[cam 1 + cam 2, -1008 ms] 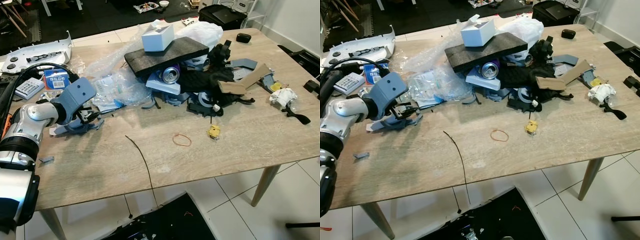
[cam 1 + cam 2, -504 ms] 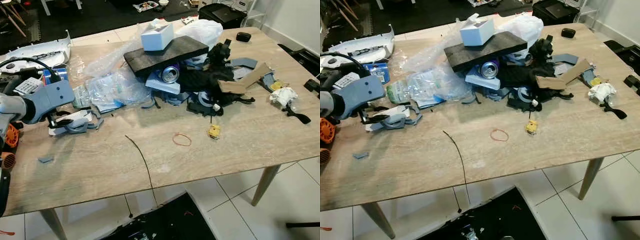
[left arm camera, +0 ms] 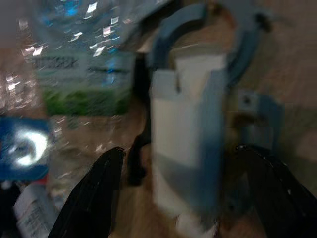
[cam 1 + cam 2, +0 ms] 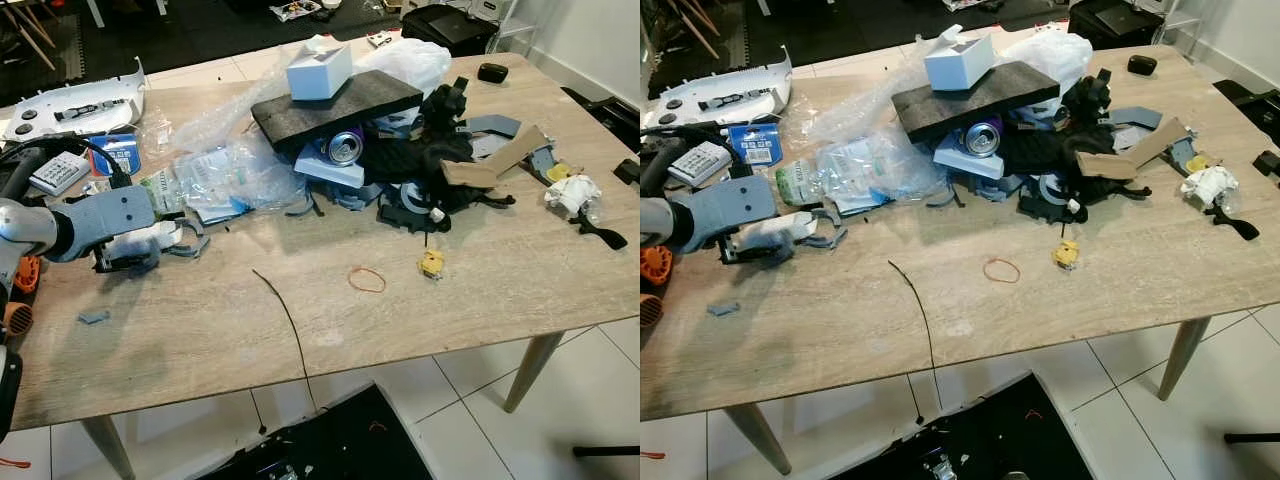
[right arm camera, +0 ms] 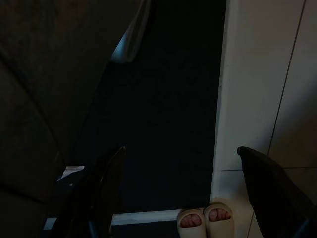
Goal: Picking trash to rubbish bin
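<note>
My left pincer (image 3: 181,193) is spread wide, its black fingers (image 3: 91,193) either side of the white-and-blue plastic bracket scrap (image 3: 185,148) without gripping it. That scrap lies at the near-left end of the pale wooden desk (image 4: 240,320), close to the crinkled clear plastic bags (image 4: 235,170) beyond it. Closing now, I might snag a bag or pinch only a curved blue arm, so the scrap twists loose. My right pincer (image 5: 181,188) hangs open below the desk, above a person's sandalled toes (image 5: 205,220).
</note>
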Motion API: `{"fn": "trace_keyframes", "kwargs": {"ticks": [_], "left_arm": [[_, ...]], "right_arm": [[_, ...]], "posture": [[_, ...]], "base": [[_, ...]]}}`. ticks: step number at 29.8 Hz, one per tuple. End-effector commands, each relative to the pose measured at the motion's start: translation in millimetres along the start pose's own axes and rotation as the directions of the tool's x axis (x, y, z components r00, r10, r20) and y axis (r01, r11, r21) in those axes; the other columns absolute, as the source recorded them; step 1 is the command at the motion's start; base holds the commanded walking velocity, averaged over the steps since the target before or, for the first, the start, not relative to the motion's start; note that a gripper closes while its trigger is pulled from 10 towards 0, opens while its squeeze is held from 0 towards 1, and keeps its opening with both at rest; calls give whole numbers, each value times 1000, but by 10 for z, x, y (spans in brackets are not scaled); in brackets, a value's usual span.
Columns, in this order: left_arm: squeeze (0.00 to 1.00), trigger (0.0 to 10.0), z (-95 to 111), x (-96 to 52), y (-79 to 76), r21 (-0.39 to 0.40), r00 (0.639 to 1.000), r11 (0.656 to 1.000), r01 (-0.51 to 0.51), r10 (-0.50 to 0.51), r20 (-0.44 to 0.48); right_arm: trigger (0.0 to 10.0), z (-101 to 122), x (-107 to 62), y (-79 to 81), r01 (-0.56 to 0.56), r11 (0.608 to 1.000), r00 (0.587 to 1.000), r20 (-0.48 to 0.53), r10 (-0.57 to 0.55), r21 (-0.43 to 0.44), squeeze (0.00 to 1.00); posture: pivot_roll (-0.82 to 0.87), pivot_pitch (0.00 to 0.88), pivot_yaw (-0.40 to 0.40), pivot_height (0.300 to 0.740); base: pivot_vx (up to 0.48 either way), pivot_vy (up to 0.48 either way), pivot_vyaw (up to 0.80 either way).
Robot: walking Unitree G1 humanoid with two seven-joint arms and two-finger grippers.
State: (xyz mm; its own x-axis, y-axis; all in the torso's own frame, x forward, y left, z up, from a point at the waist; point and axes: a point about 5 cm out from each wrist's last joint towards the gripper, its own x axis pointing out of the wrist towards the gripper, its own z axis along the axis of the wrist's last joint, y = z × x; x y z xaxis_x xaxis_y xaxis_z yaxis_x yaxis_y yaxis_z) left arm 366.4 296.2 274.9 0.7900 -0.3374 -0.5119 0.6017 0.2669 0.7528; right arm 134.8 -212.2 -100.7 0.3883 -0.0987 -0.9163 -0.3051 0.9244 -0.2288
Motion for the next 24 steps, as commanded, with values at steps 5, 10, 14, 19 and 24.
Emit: {"fn": "trace_keyframes", "kwargs": {"ticks": [5,10,14,19,24], "left_arm": [[0,1333,-35,175,-260,-14,991,991,130,-130,15],[0,0,0,219,-305,-9,985,985,170,-169,33],[0,0,15,231,-316,-7,983,984,181,-180,41],[0,0,77,249,-307,-21,980,984,176,-173,98],[0,0,166,251,-268,-65,970,985,160,-144,196]], "right_arm": [[10000,-234,-27,397,-123,992,989,-88,121,-19,0],[10000,-232,-26,397,-122,992,989,-88,120,-17,0],[10000,-230,-26,395,-120,993,989,-88,118,-17,0],[10000,-216,-24,390,-116,993,990,-85,114,-19,0],[10000,-200,-21,383,-113,993,991,-80,111,-21,0]], "posture": [[-104,367,127,740],[-104,366,129,740],[-104,361,129,740],[-104,350,128,740],[-105,338,128,740]], "base": [[0,0,0],[0,0,0],[0,0,0],[0,0,0],[0,0,0]]}}
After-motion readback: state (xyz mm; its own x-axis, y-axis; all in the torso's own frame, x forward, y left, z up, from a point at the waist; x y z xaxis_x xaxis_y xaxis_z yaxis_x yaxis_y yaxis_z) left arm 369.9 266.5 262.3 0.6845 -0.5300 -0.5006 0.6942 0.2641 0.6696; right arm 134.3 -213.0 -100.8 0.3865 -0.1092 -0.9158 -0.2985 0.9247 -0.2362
